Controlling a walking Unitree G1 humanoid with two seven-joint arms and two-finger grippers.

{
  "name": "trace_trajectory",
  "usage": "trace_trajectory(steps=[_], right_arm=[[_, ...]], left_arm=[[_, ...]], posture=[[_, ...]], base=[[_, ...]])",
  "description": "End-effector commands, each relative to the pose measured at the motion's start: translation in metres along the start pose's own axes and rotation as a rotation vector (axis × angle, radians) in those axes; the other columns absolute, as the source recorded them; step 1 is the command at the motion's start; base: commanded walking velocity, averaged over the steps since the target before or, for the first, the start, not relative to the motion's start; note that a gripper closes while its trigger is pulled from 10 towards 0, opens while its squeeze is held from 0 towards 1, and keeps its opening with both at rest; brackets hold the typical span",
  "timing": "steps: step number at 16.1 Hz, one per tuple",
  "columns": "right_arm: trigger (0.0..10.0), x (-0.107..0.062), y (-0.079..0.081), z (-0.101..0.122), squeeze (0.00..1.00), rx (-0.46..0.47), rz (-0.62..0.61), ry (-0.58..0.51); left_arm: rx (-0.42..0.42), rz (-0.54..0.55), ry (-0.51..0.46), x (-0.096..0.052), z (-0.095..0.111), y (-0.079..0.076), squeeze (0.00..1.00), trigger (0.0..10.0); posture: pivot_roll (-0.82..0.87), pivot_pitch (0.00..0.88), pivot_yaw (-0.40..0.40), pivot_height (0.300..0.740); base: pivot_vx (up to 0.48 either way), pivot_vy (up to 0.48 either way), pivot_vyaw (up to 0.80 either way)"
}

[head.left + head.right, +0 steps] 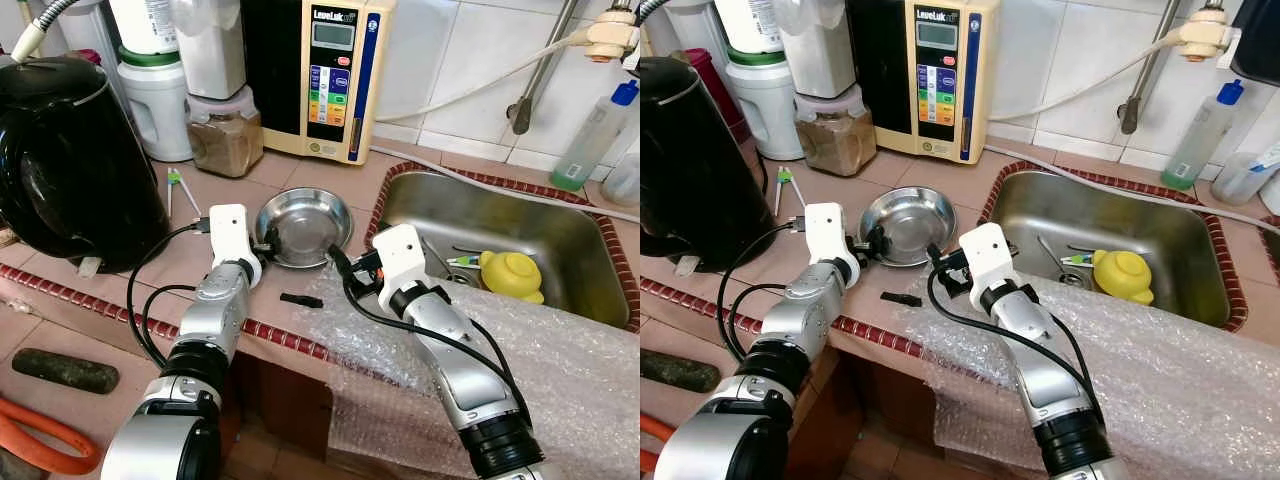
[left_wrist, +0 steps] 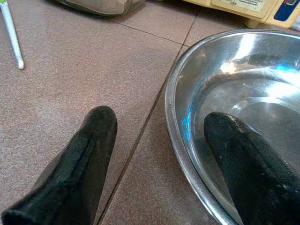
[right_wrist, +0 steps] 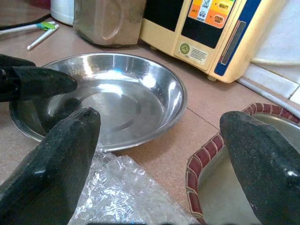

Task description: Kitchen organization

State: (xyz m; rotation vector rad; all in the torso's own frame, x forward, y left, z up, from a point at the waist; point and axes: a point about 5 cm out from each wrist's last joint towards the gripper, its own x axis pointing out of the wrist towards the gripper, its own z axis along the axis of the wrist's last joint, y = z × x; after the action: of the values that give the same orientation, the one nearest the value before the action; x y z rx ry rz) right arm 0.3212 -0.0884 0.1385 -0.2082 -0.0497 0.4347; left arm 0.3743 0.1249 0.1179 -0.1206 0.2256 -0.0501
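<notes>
While the steel bowl (image 1: 302, 226) sits on the tabletop (image 1: 300, 175) beside the sink (image 1: 500, 235), the left end effector (image 2: 159, 154) straddles its rim, fingers wide. The right end effector (image 3: 159, 154) hovers near, also wide.

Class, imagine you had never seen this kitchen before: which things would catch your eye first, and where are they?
First the steel bowl on the tiled counter, with the left hand open astride its rim, one finger inside and one outside. The right hand waits open on the bowl's other side, by the sink. Then the yellow lemon squeezer lying in the sink.
</notes>
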Motion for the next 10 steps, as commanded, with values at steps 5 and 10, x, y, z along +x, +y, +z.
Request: trace_trajectory(steps=[5,10], right_arm=[[10.0,0.0,0.0,0.004,1.0,-0.024,0.014,-0.012],[10.0,0.0,-0.001,-0.002,0.66,-0.016,0.042,0.04]], left_arm=[[-0.023,0.006,0.001,0.001,0.004,0.001,0.0,0.0],[-0.044,-0.03,-0.022,0.001,0.01,-0.004,0.0,0.0]], posture=[[0.14,0.0,0.0,0.74],[0.14,0.0,0.002,0.74]], base=[[0.0,0.0,0.0],[0.0,0.0,0.0]])
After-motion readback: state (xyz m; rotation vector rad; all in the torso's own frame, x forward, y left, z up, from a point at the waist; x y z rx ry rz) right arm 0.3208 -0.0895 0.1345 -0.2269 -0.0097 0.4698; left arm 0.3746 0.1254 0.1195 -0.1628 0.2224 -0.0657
